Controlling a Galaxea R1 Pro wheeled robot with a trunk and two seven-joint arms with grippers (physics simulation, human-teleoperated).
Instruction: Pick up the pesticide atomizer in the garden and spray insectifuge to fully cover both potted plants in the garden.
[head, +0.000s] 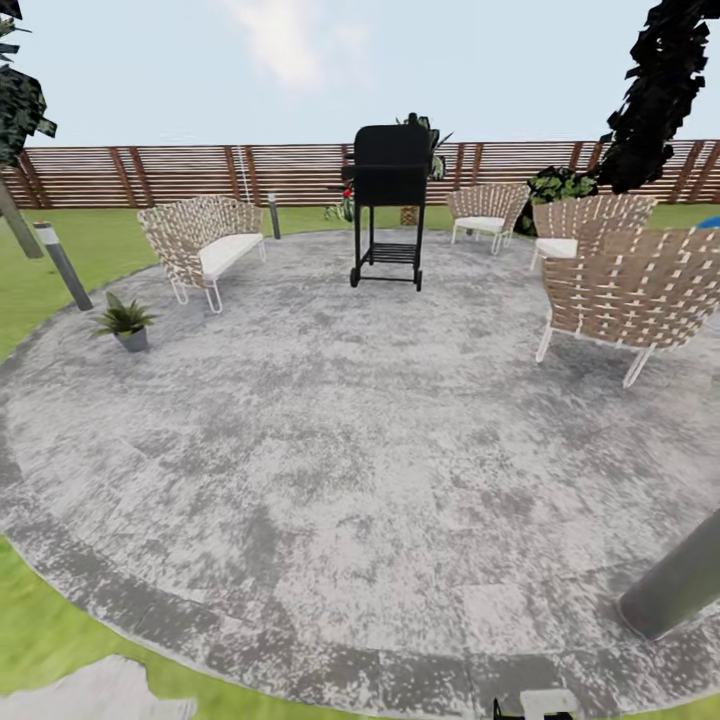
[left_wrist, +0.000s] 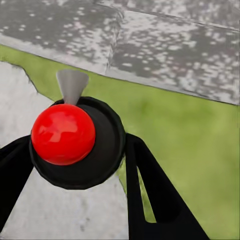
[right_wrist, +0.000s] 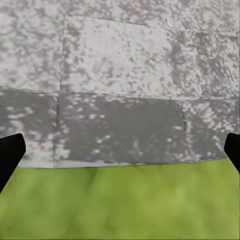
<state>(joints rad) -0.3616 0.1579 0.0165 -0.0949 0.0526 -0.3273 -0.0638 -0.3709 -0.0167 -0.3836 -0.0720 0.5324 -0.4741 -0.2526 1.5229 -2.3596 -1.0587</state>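
Observation:
The pesticide atomizer (left_wrist: 63, 134) shows from above in the left wrist view: a glossy red round top on a dark body, with a grey nozzle pointing away. My left gripper (left_wrist: 77, 167) is shut on it, its black fingers (left_wrist: 150, 190) pressing both sides, above grass and a stepping stone. My right gripper (right_wrist: 120, 155) is open and holds nothing, over the patio's edge and the lawn. One potted plant (head: 125, 322), a low green rosette in a grey pot, stands at the patio's left edge in the head view.
On the round stone patio (head: 340, 440) a black grill (head: 390, 200) stands at the back, with a woven bench (head: 205, 245) on the left and woven chairs (head: 625, 285) on the right. Grey bollard lamps (head: 62, 265) stand on the left, and a grey post (head: 680, 580) near right. A wooden fence (head: 200, 172) closes the back.

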